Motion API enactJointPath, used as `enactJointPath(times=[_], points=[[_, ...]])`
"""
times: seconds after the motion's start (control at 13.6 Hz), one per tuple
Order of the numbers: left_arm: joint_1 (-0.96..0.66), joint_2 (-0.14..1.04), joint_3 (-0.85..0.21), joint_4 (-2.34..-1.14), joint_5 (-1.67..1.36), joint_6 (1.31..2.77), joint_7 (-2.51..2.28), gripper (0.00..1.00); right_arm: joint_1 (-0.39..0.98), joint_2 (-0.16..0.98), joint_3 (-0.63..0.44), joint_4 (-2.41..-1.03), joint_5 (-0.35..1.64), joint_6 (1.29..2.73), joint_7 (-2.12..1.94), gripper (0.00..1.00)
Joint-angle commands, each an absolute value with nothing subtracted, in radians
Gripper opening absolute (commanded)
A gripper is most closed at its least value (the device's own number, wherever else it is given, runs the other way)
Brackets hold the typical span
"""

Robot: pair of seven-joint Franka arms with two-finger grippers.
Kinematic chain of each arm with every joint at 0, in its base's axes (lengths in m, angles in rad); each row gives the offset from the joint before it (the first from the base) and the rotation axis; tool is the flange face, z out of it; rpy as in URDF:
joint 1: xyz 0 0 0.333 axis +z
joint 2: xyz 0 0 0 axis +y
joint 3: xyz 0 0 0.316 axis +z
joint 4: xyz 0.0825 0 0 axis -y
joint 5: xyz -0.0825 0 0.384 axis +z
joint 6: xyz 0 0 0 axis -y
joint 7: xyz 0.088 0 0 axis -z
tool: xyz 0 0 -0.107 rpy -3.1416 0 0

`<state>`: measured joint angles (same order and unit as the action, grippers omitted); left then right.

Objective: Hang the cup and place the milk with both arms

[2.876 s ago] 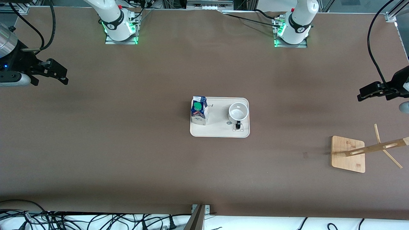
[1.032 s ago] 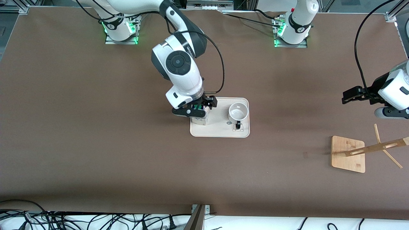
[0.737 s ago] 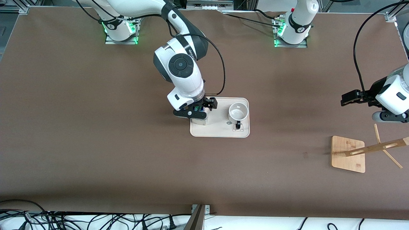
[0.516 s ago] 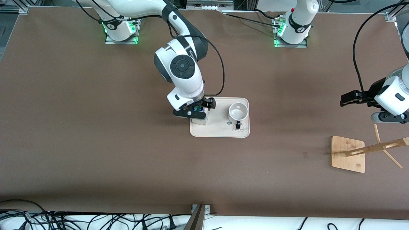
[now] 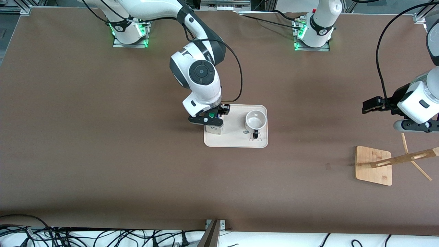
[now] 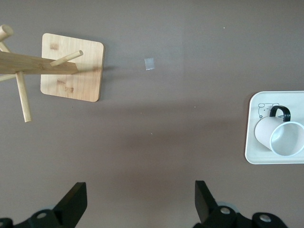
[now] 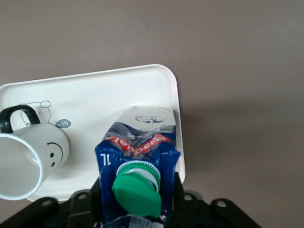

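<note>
Front view showed the right tool [image 5: 213,119] straddling the milk [image 5: 214,129], which stood on the tray [image 5: 236,141] beside the cup [image 5: 256,120]; whether its jaws gripped was unclear. The left tool [image 5: 371,105], spread open, waited over the worktop [image 5: 103,154]. Next, seemingly: grip and lift.

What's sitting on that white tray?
On the tray stand a milk carton and a white mug, empty inside. The right gripper straddles the carton, hiding most of it from the front. Tray print is partly covered.
</note>
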<state>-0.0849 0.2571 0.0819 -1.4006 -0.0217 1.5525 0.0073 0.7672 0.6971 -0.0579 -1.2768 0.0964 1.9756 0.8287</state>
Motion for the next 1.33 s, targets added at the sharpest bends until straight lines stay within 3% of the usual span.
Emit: enactJointPath(times=[0.0,0.15,0.29,0.66,1.25], points=[[-0.087,0.264,0.084,-1.374,-0.037,1.536,0.008,1.0,0.772,0.689,-0.067,-1.285,0.083,1.97,0.818,0.31],[-0.087,0.265,0.084,-1.382,-0.041,1.534,0.009,1.0,0.765,0.672,-0.084,-1.272,0.086,1.945,0.779,0.3],[-0.087,0.264,0.084,-1.39,-0.041,1.516,0.009,1.0,0.732,0.617,-0.097,-1.241,0.1,1.82,0.706,0.3],[-0.165,0.279,0.083,-1.394,-0.031,1.52,0.005,1.0,0.501,0.49,-0.107,-1.259,0.187,1.645,0.312,0.3],[-0.383,0.455,0.083,-1.384,-0.043,1.661,-0.048,1.0,0.246,0.433,-0.123,-1.462,0.206,1.654,-0.09,0.31]])
